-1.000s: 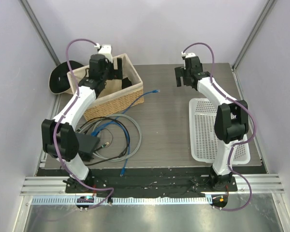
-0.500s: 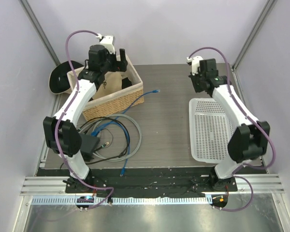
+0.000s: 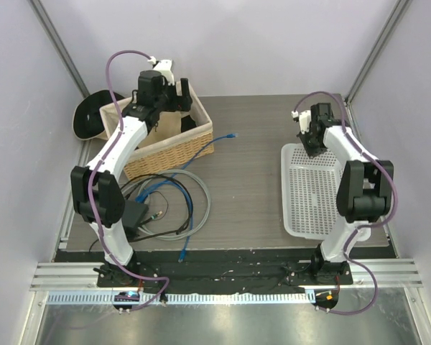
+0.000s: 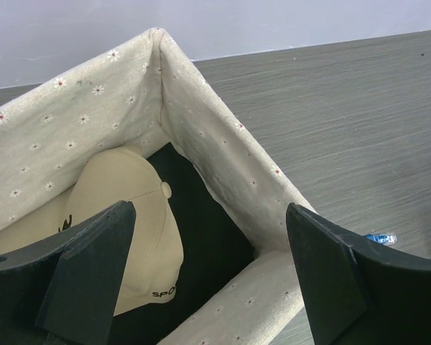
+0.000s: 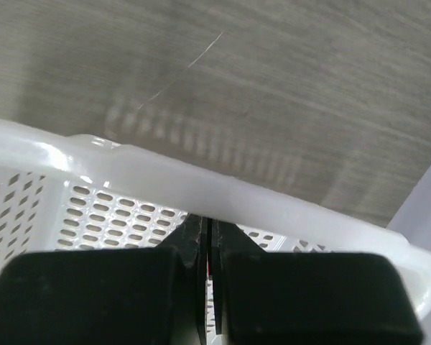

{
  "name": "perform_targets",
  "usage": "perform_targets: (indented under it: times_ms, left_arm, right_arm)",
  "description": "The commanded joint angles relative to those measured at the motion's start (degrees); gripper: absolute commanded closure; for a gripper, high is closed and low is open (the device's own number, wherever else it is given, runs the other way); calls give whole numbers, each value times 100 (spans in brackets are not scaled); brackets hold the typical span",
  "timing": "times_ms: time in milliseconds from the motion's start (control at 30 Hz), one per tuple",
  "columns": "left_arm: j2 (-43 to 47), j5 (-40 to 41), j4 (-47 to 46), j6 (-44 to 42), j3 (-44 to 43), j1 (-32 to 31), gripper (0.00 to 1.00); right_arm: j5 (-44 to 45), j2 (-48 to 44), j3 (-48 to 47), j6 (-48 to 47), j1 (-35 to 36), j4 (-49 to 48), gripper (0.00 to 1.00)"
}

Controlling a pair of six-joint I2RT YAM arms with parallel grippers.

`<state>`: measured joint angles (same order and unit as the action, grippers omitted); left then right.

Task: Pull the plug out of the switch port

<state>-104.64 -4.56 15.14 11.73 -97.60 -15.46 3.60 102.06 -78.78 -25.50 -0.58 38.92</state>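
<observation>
The switch (image 3: 134,214), a flat black box, lies at the near left of the table, partly hidden behind my left arm. Grey and blue cables (image 3: 174,203) coil beside it, and small plugs (image 3: 156,213) sit at its edge; I cannot tell which one is in the port. My left gripper (image 3: 178,97) (image 4: 208,287) hangs open over the wicker basket (image 3: 201,138) (image 4: 230,154), far from the switch, with nothing between its fingers. My right gripper (image 3: 312,142) (image 5: 208,231) is shut and empty, at the far rim of the white tray (image 3: 294,208) (image 5: 129,169).
The basket holds a beige cap (image 4: 122,208) and something black. A loose blue cable end (image 3: 232,135) (image 4: 381,238) lies on the table right of the basket, another (image 3: 183,253) at the near edge. A dark hat (image 3: 90,115) sits left of the basket.
My right arm has folded back to the right and toward the tray, and its jaws have gone from open to shut. My left gripper has shifted slightly right above the basket.
</observation>
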Motion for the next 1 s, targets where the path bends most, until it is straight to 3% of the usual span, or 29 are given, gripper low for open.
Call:
perform_targets:
  times_ms: [0,233,467,533,633,833,967]
  left_arm:
    - [233,78,-98,-222,-93,0,9]
    - [444,298,-195,-215,198,61,8]
    - [497,289,-55,-425,66,96,9]
    - [523,332,-46,-495,13,158,9]
    - [664,638,-63,-820,39,184,9]
    - [928,667,427,-1031,250,456,9]
    - [1322,631,1165,-1111,285,1052,23]
  right_arm:
    - [387,699,-1154,-280,-56,-543,99]
    - [958,2123,-2694,-999,-161,-1315,99]
    - [1880,3354,-4028,-1845,-390,-3159,99]
    - [1769,3478,-4887,-1495,-312,-3110,99]
    - [937,3268,-5531,-283,-101,-2645,99]
    - [257,2855,-5359,738,1076,-1977,99]
    - [-771,2662,-5034,1187,1595,-1388,99]
